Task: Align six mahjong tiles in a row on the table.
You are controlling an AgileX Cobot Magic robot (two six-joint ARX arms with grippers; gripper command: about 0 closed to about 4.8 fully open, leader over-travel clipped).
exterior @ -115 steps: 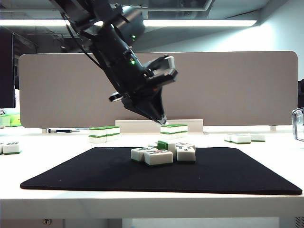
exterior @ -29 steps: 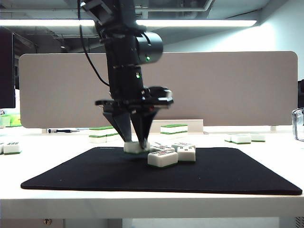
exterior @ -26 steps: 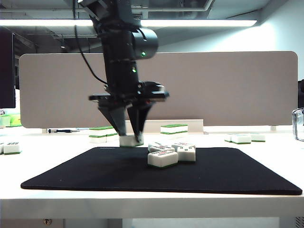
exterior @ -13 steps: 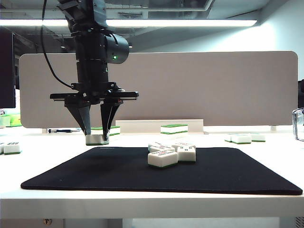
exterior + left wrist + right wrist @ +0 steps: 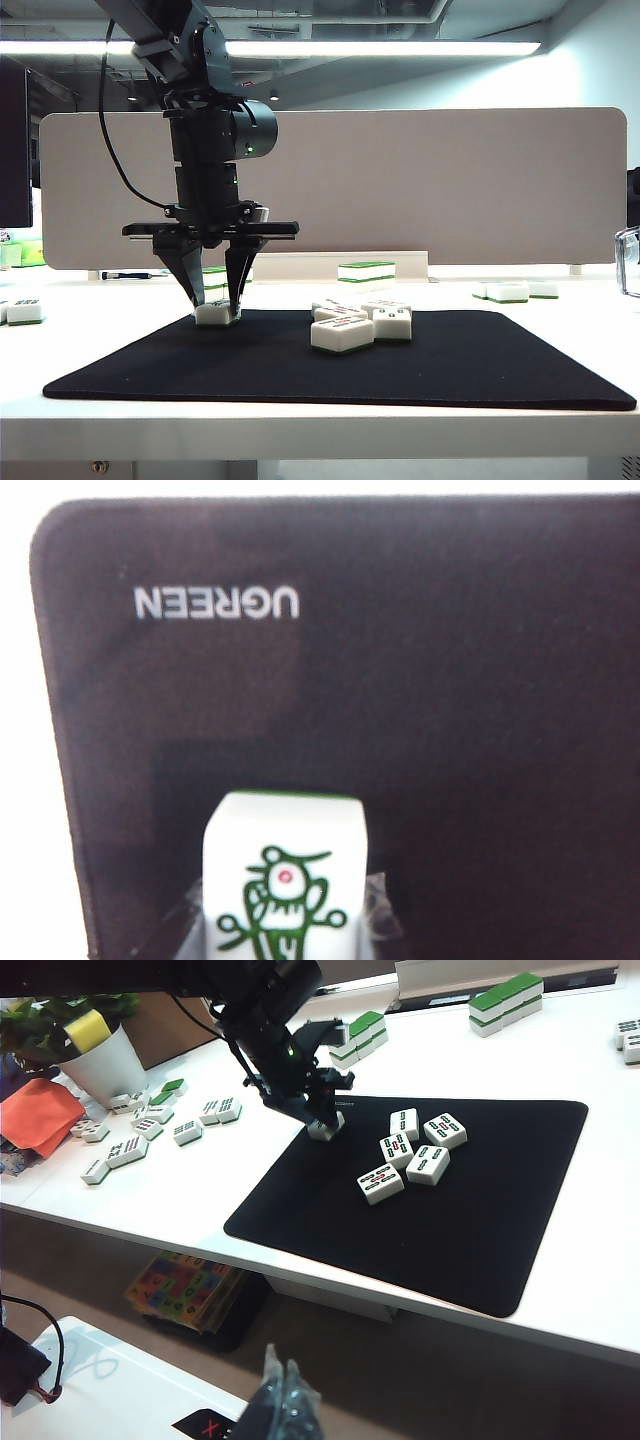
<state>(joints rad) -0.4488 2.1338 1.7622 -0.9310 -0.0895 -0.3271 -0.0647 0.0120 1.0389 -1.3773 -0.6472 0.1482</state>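
Since a moment ago my left pincer (image 5: 213, 305) has carried one tile (image 5: 216, 314) to nine o'clock of the cluster (image 5: 360, 322), clamped, low over the mat (image 5: 480, 370) on the bench (image 5: 320, 425). I'd set it flat and square before letting go. My right pincer (image 5: 283, 1400) hangs well above bench height with fingers together.

L pincer (image 5: 216, 308) vertical, clamped; R pincer (image 5: 281, 1392) closed, raised.

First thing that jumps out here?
The black left gripper, pointing straight down at the far left part of the black rectangular mat, is clamped on one white green-backed mahjong tile. The cluster of loose white tiles sits mid-mat. The right gripper is raised in front of the table, fingers together.
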